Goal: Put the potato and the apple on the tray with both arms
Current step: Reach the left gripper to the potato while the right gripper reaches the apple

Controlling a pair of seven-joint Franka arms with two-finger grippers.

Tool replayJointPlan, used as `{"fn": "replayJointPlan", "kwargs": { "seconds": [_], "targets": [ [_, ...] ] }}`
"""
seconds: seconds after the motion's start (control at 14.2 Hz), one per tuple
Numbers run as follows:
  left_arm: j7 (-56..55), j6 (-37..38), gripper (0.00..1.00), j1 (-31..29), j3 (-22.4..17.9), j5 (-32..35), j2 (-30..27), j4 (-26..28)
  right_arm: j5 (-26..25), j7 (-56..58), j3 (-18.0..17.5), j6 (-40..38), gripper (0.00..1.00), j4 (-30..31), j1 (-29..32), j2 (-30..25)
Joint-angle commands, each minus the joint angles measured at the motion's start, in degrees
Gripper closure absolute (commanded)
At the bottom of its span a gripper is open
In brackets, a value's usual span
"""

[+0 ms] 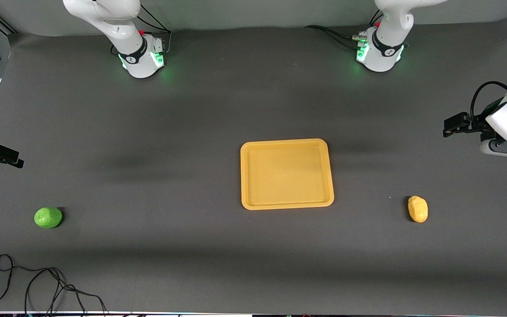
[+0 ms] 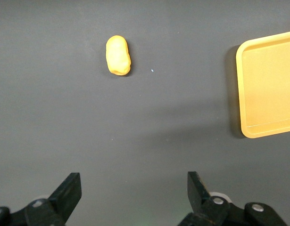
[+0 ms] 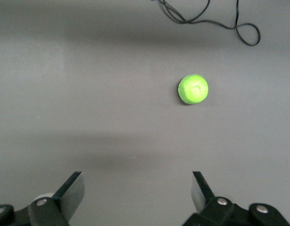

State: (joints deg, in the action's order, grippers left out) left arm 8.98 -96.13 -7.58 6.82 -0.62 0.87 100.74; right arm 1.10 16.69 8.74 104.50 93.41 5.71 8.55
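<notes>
The yellow-orange tray [image 1: 286, 174] lies flat at the table's middle and holds nothing. The potato [image 1: 417, 208] lies on the table toward the left arm's end. The green apple [image 1: 48, 217] lies toward the right arm's end. My left gripper [image 1: 456, 124] is open and empty over the bare table at the left arm's end. Its wrist view shows the open gripper [image 2: 133, 181], the potato [image 2: 118, 55] and a corner of the tray [image 2: 269, 84]. My right gripper [image 1: 0, 155] is open and empty over the table at the right arm's end. Its wrist view shows the open gripper [image 3: 136, 179] and the apple [image 3: 193, 89].
A loose black cable [image 1: 38, 281] lies on the table nearer to the front camera than the apple. It also shows in the right wrist view [image 3: 206, 16]. The arms' bases [image 1: 143, 55] stand along the table's edge farthest from the front camera.
</notes>
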Motion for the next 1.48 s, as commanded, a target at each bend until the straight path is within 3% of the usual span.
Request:
{"fn": "replayJointPlan", "kwargs": {
  "seconds": [0.0,0.42,0.78,1.06,1.41],
  "targets": [
    [-0.5,-2.3,0.0,1.4,-0.3,0.5,1.3,0.2,0.7,1.9,0.2,-0.3,0.0,-3.9,0.5,2.3],
    [-0.3,-7.5,0.0,1.2,-0.3,0.5,5.8,1.7,1.0,8.9,0.2,-1.0,0.0,-13.7,4.0,8.1],
    [0.8,-22.3,0.0,0.7,-0.4,0.7,20.0,2.8,1.4,15.2,0.1,-1.1,0.0,-19.8,8.1,14.7],
    [3.5,-32.7,0.0,-1.6,-0.8,7.5,28.6,1.1,4.1,16.9,0.0,-0.3,0.0,-19.9,9.1,20.1],
    [3.6,-41.1,0.02,-1.6,-0.7,6.7,37.0,-2.7,7.9,16.6,0.0,7.7,0.0,-17.2,9.0,26.0]
  ]
}}
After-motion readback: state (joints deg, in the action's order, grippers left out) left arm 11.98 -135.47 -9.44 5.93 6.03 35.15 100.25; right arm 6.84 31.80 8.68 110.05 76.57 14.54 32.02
